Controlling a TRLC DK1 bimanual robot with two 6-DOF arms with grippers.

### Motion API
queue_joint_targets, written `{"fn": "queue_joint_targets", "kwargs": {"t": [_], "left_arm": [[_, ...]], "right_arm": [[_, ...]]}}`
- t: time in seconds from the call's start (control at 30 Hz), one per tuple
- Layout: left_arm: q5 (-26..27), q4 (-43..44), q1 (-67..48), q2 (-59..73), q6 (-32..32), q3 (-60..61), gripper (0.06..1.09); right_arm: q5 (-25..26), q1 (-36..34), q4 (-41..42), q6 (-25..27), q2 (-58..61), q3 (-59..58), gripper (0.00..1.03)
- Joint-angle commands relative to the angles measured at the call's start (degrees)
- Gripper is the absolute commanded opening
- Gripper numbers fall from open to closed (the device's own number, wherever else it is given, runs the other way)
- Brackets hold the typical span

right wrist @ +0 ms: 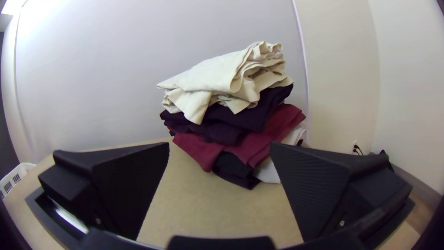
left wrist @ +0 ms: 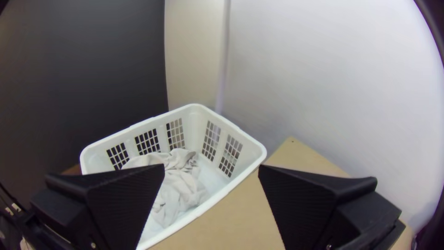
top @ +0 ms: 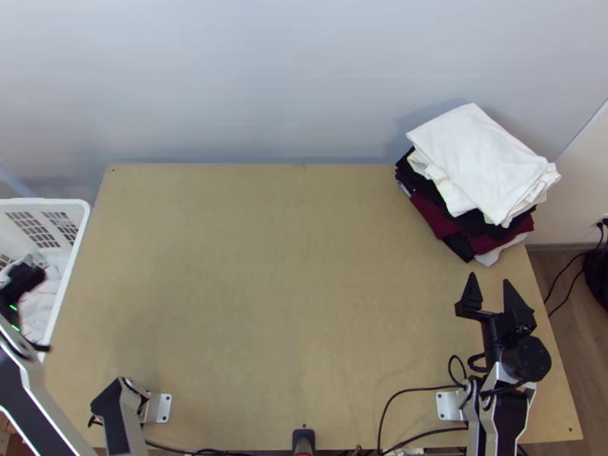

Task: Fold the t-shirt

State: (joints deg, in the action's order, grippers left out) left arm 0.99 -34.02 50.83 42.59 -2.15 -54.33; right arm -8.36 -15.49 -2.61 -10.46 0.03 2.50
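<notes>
The site was evidently a robotics lab or test room: two robot arms [top: 508, 414] stood at a wooden counter [top: 289, 289], with brackets [top: 448, 406] and black cables [top: 418, 390] along the near edge. Plain pale walls [top: 304, 76] stood behind.

Left gripper [top: 35, 311]: two black fingers [left wrist: 125, 199] set wide apart. Basket [left wrist: 231, 185]: white, open-topped, with grid slots in its walls; stands beside the table [left wrist: 222, 227]. Contents: pale cloth [left wrist: 178, 190], bunched, lying loosely against one slotted wall, with part of the basket floor exposed next to it. Table: light wooden top, one corner with a small dark hole. Background: white wall [left wrist: 333, 83] beyond the table; dark panel [left wrist: 83, 69] beyond the basket
</notes>
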Motion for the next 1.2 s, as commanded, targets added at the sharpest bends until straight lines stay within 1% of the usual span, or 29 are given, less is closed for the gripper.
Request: {"fn": "queue_joint_targets", "kwargs": {"t": [0.0, 0.1, 0.27, 0.37, 0.43, 0.53, 0.6, 0.67, 0.87, 1.17], "left_arm": [[0.24, -0.87, 3.93, 9.18, -0.66, -5.44, 1.04], [0.41, -0.08, 8.06, 17.97, -0.40, -9.40, 1.04], [0.59, 1.94, 13.95, 36.95, 0.31, -17.13, 1.04], [0.68, 2.20, 16.58, 49.43, 0.40, -24.16, 1.04], [0.76, 0.80, 17.99, 58.31, 0.57, -30.14, 1.04], [1.11, 0.27, 19.40, 69.74, 2.07, -37.43, 1.04], [2.78, 0.27, 20.10, 76.42, 3.30, -41.91, 1.04], [3.93, -0.61, 20.63, 82.30, 3.73, -46.40, 1.04], [3.93, -4.12, 21.51, 98.12, 5.67, -59.05, 1.03], [3.93, -4.74, 22.38, 114.91, 8.74, -72.32, 1.03]], "right_arm": [[0.54, 0.19, 0.94, -0.70, -0.21, -0.57, 0.98], [0.54, 0.19, 0.94, -0.70, -0.21, -0.57, 0.98], [0.54, 0.19, 0.94, -0.70, -0.21, -0.57, 0.98], [0.54, 0.19, 0.94, -0.70, -0.21, -0.57, 0.98], [0.54, 0.19, 0.94, -0.70, -0.21, -0.57, 0.98], [0.54, 0.19, 0.94, -0.70, -0.21, -0.57, 0.98], [0.54, 0.19, 0.94, -0.70, -0.21, -0.57, 0.98], [0.54, 0.19, 0.94, -0.70, -0.21, -0.57, 0.98], [0.54, 0.19, 0.94, -0.70, -0.21, -0.57, 0.98], [0.54, 0.19, 0.94, -0.70, -0.21, -0.57, 0.98]]}}
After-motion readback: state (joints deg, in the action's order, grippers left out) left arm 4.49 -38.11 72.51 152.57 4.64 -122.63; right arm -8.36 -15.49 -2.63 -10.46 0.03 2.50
